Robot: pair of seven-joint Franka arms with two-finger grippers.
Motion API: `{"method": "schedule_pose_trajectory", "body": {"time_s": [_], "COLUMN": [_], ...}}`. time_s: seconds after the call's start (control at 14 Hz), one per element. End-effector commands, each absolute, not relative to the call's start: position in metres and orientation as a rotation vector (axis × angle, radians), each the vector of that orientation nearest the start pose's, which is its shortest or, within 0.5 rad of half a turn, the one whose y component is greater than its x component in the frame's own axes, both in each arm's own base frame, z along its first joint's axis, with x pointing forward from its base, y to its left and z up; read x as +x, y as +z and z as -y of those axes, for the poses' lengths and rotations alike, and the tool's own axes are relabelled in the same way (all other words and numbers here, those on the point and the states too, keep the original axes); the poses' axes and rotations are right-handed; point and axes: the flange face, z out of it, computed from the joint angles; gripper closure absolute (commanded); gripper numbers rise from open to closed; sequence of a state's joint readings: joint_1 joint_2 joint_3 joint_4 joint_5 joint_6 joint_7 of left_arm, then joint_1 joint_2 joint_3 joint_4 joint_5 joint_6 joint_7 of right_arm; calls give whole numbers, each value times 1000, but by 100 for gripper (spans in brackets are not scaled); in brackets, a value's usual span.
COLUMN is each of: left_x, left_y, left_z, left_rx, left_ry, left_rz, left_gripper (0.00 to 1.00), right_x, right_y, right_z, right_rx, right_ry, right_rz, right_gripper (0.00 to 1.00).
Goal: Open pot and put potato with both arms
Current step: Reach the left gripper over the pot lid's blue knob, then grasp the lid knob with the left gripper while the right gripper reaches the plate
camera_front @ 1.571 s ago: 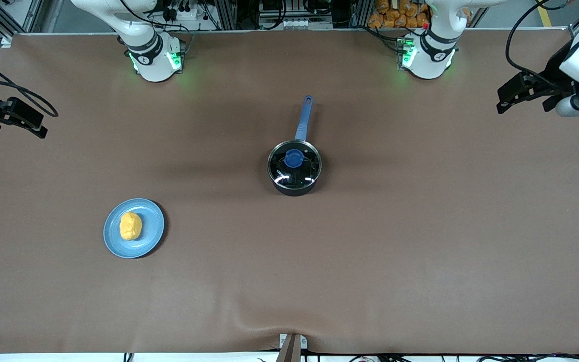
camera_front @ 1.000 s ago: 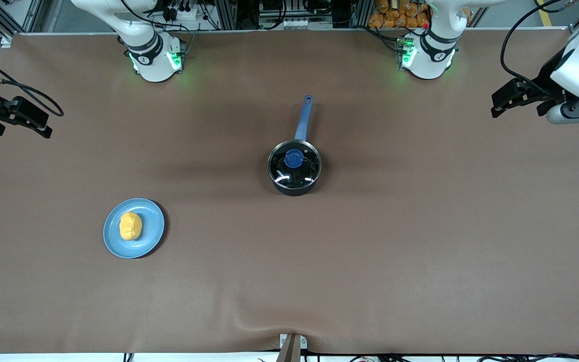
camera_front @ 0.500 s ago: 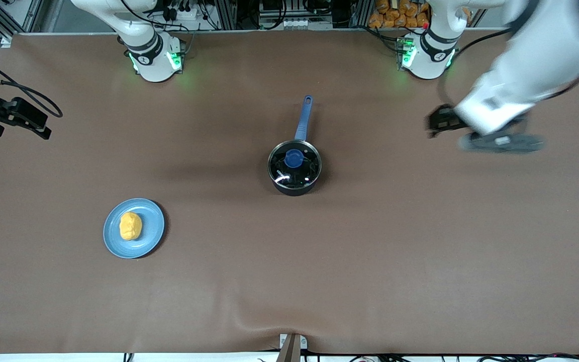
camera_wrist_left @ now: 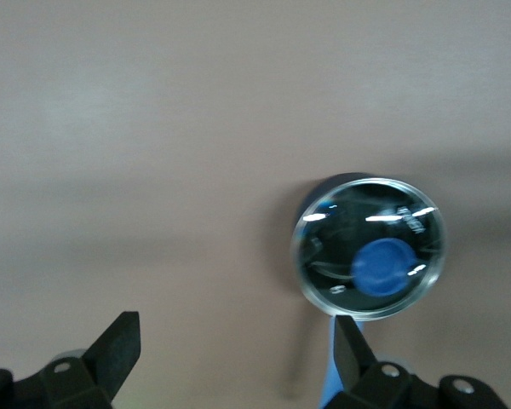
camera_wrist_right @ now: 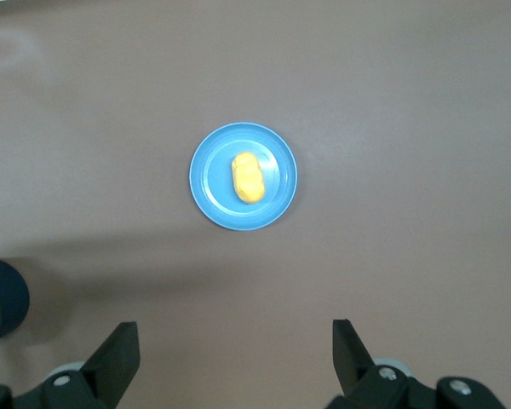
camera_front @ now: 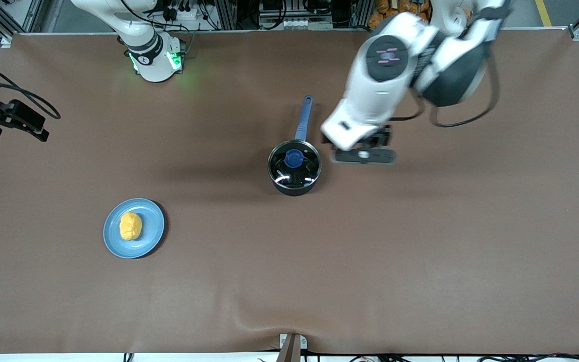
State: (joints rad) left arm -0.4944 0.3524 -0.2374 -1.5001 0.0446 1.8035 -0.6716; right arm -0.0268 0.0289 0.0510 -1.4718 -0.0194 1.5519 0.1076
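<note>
Pot (camera_front: 294, 171) at bench (camera_front: 420, 261) centre, glass lid (camera_wrist_left: 370, 247) seated, blue knob (camera_front: 293, 159) on top, blue handle (camera_front: 303, 118) pointing toward robot bases. Potato (camera_front: 130, 225) on light-blue plate (camera_front: 155, 232), nearer front camera than pot, toward right arm's end of bench. Left tool (camera_wrist_left: 234, 345) up over bench just beside pot, toward left arm's end; fingers spread wide, nothing between. Right tool (camera_wrist_right: 234, 345) aloft at right arm's bench edge, fingers spread, empty; plate and potato in its wrist view.
</note>
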Motion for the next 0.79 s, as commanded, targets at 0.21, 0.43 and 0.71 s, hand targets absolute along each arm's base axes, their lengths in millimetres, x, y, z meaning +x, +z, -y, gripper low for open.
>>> {"method": "schedule_pose_trajectory", "body": {"time_s": [0.21, 0.43, 0.71], "left_x": [491, 477, 466], "left_y": [402, 367, 328], "left_z": [507, 530, 534], "left_rx": [-3155, -3145, -3107], "left_ry": [-60, -77, -95], "left_rz": [-243, -235, -205], "left_gripper": [0, 0, 0], "right_x": [583, 582, 598], "right_y": [634, 635, 612], "right_z": [-9, -5, -10], "right_rx": [-3147, -3080, -3080], "right_ry": [-91, -81, -60], "right_rz": [-165, -296, -285], "right_gripper": [0, 0, 0]}}
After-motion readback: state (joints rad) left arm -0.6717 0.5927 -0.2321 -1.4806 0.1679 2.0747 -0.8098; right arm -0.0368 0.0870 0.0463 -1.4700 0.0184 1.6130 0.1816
